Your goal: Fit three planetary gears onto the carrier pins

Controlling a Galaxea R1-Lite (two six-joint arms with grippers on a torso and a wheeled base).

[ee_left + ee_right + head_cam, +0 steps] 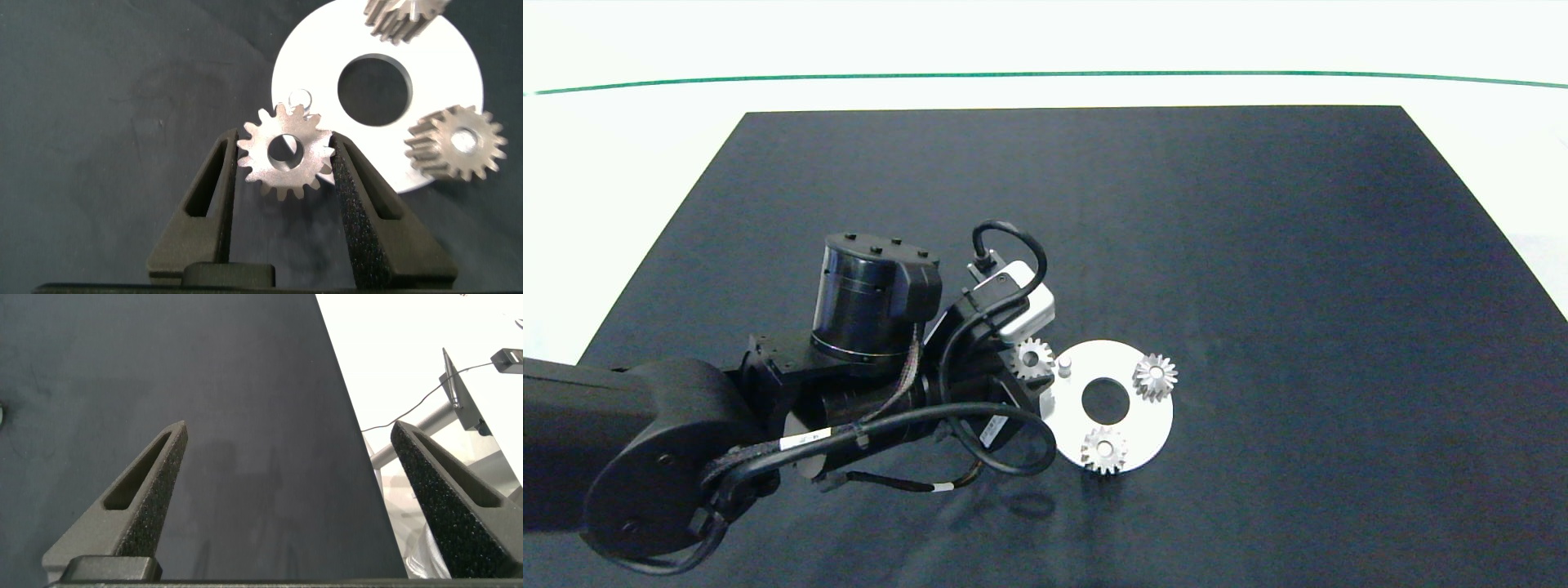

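A flat white disc (1143, 425) with a large central hole lies on the dark mat. Two planetary gears (1155, 376) (1103, 448) sit on its carrier pins. One bare pin (1063, 364) stands at the disc's left rim. My left gripper (283, 155) is shut on the third planetary gear (283, 153), held tilted just left of that bare pin (299, 99) and slightly above the mat. The same gear (1034, 358) shows beside the pin from above. My right gripper (290, 441) is open over bare mat, out of the head view.
The dark mat (1258, 245) covers most of the white table, with a green line (1045, 75) along the far side. The mat's edge and a metal stand with cables (458, 408) show in the right wrist view.
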